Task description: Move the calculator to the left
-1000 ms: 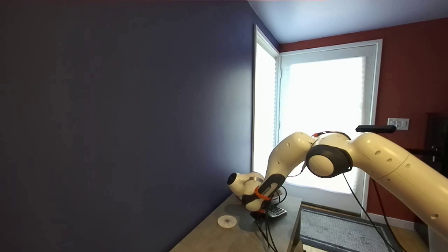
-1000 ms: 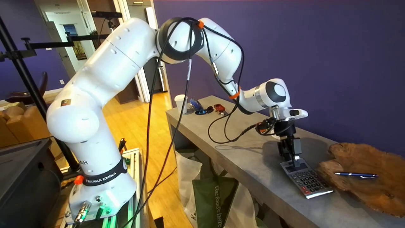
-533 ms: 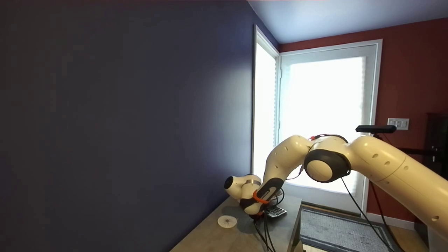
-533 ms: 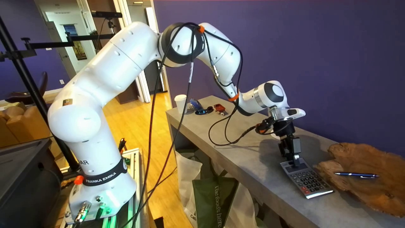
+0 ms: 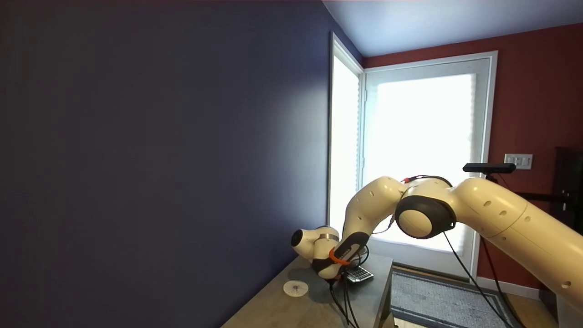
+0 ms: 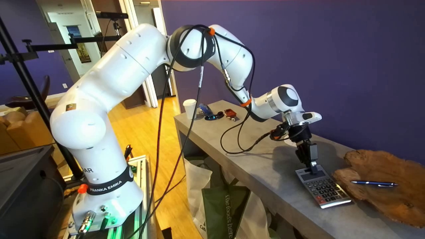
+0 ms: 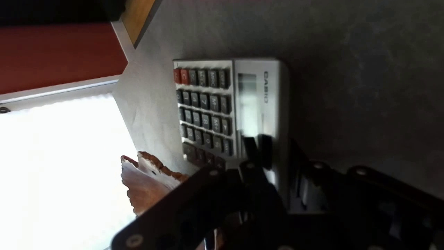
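The calculator point(image 6: 323, 190) is a grey slab with dark keys and a display at its far end. It lies on the grey counter, and its key end shows in an exterior view point(image 5: 360, 274). In the wrist view the calculator point(image 7: 208, 104) fills the middle. My gripper point(image 7: 279, 152) straddles its display end. One finger rests on the face by the display and the other is against the back edge. The gripper point(image 6: 309, 167) is tilted and looks shut on that end. The far finger's contact is dark and partly hidden. In an exterior view the arm hides the fingers.
A brown wooden slab point(image 6: 382, 162) with a blue pen point(image 6: 374, 183) lies close beside the calculator. A white round disc point(image 5: 296, 288) lies near the wall. A white cup point(image 6: 190, 109), sunglasses point(image 6: 214, 116) and a red item point(image 6: 230, 114) stand at the counter's far end. Cables loop beside the wrist.
The arm's elbow has sunk slightly. In an exterior view my gripper has tilted and its fingers have shifted a little to the right. The calculator has shifted slightly right with them.
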You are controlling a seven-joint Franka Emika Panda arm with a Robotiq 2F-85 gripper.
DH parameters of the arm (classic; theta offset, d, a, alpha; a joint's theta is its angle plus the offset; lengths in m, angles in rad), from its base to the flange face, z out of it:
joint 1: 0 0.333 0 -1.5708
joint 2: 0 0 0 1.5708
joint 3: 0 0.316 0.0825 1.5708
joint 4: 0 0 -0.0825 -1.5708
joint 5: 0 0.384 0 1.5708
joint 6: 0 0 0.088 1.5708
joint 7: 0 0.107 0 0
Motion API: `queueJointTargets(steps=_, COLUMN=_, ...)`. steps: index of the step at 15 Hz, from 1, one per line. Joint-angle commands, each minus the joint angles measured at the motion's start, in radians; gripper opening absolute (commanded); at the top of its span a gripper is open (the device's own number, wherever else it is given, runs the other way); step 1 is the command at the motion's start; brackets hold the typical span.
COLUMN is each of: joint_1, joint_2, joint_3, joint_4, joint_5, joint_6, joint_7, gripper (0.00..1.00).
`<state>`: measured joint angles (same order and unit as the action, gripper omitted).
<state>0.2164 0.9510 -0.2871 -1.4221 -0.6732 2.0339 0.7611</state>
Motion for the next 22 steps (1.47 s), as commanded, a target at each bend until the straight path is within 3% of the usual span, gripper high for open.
queueJointTargets(steps=1, joint_1=0.011, joint_2=-0.01, joint_3=-0.01, joint_4=0.014, joint_5=-0.048, joint_6=-0.027, joint_7=0.037, gripper=0.15)
queueJointTargets(steps=6, joint_1=0.006, joint_2=-0.068, joint_3=0.008, joint_4=-0.003, joint_5=-0.052, joint_6=-0.088, joint_7=0.031, gripper=0.12)
queueJointTargets(steps=8, joint_1=0.002, joint_2=-0.096, joint_3=0.025, joint_4=-0.017, joint_5=-0.041, joint_6=-0.114, joint_7=0.008, gripper=0.03)
queueJointTargets(steps=17, joint_1=-0.001, joint_2=-0.175, joint_3=0.128, joint_4=-0.026, joint_5=-0.01, joint_6=-0.218, joint_7=-0.096, gripper=0.04)
queueJointTargets(steps=22, joint_1=0.045, joint_2=-0.137, joint_3=0.172, joint_4=0.11, joint_5=0.101, joint_6=-0.506, joint_7=-0.063, gripper=0.04)
